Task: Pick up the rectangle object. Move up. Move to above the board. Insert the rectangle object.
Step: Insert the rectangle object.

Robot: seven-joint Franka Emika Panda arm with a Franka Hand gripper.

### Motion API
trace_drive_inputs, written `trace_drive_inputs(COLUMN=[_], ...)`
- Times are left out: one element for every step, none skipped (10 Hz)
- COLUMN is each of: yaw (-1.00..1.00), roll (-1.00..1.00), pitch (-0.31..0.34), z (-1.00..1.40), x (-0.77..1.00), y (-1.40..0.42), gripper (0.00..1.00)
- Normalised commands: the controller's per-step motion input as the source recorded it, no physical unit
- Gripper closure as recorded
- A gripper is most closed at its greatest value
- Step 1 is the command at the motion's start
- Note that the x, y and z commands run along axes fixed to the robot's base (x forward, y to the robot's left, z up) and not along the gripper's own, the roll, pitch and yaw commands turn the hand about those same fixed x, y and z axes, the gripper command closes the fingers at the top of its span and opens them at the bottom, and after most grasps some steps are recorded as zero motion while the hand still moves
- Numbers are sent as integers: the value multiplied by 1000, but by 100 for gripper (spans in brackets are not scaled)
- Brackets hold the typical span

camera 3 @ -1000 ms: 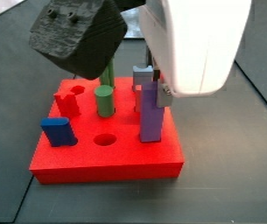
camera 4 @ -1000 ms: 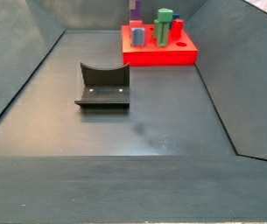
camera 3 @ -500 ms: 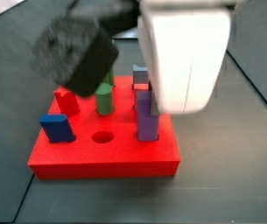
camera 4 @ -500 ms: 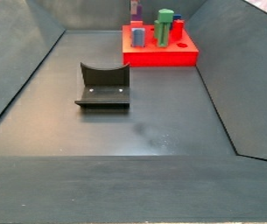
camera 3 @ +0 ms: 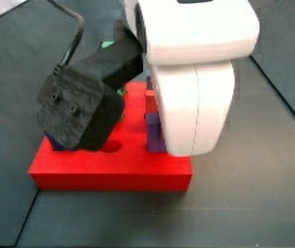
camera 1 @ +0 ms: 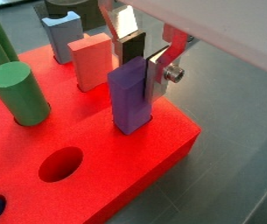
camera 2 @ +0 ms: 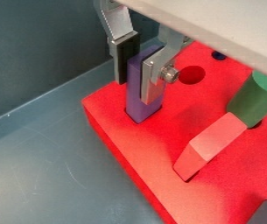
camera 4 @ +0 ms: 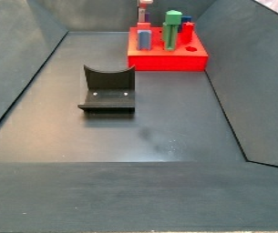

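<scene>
The desk (camera 4: 141, 127) is a dark grey floor walled by sloping dark panels; the fixture (camera 4: 107, 89) stands mid-floor, well apart from the work.

Tool (camera 1: 145, 54): its two silver plates flank the top of the purple post (camera 1: 130, 94), one dark pad (camera 1: 130, 45) behind it and the other plate against its near face. Whether the plates press the post or have just let go cannot be told from either wrist view.

Purple post: upright, its lower end sunk in a hole near the corner of the red board (camera 1: 159, 149), also seen at (camera 2: 145, 86).

Change: compared with a second ago, the arm has come lower over the board, and in a side view its white housing now hides only the right edge of the post (camera 3: 153, 138). Insertion appears done or nearly so.

Neighbours: a pink block (camera 1: 92, 61), a green peg (camera 1: 18, 94) and an empty round hole (camera 1: 60, 164) stand close by.
</scene>
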Motion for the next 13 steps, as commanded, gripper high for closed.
trace_drive_inputs(yaw=[0,0,0,54,29,20,29,0,0,-137,-37,0,0], roll=[26,0,0,-106,-87,-61,-41,-149,0,0,0,0,0], pitch=[-147,-186,-154,-124,-90,-123,-116,-51,-20,-6,-59,-4,0], z=[-680,-623,-677,-829,-900,-897,-934,-169,-303,-1000,-754,0,0], x=[-89,-183,-149,-249,-366,-326,-137,0,0,-317,-146,0,0], y=[0,0,0,89,57,23,0,29,0,0,0,0,0], gripper=[100,100,100,100,100,100,100,100,100,100,100,100,100])
